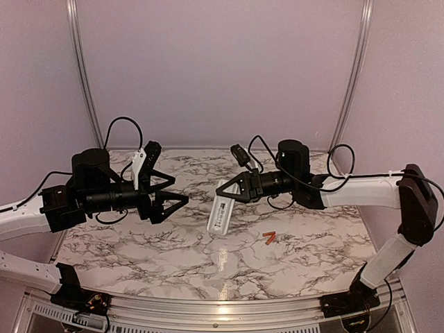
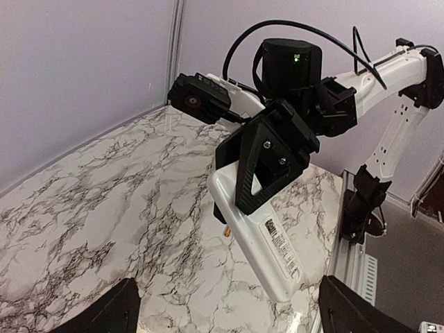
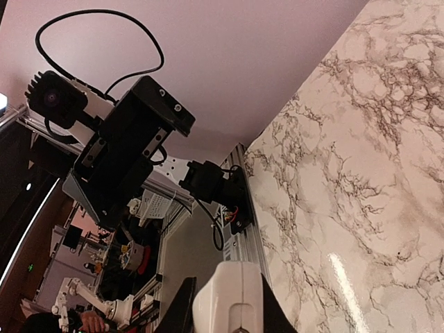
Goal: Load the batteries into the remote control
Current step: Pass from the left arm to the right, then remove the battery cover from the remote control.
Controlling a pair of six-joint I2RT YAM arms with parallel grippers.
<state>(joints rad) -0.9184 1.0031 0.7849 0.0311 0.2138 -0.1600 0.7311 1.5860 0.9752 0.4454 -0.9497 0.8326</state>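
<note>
My right gripper [image 1: 229, 190] is shut on the upper end of the white remote control [image 1: 219, 214] and holds it tilted above the marble table. In the left wrist view the remote [image 2: 267, 243] shows its label side, with the right gripper's black fingers [image 2: 267, 163] clamped across it. In the right wrist view only the remote's rounded end [image 3: 230, 298] shows between the fingers. The two orange batteries [image 1: 269, 238] lie together on the table, right of the remote; one peeks out behind the remote [image 2: 227, 234]. My left gripper [image 1: 179, 189] is open and empty, left of the remote.
The marble table [image 1: 173, 257] has a metal rail along its near edge [image 1: 222, 305]. Pink walls with metal posts [image 1: 83, 76] close the back and sides. The left arm's body [image 3: 125, 159] shows in the right wrist view.
</note>
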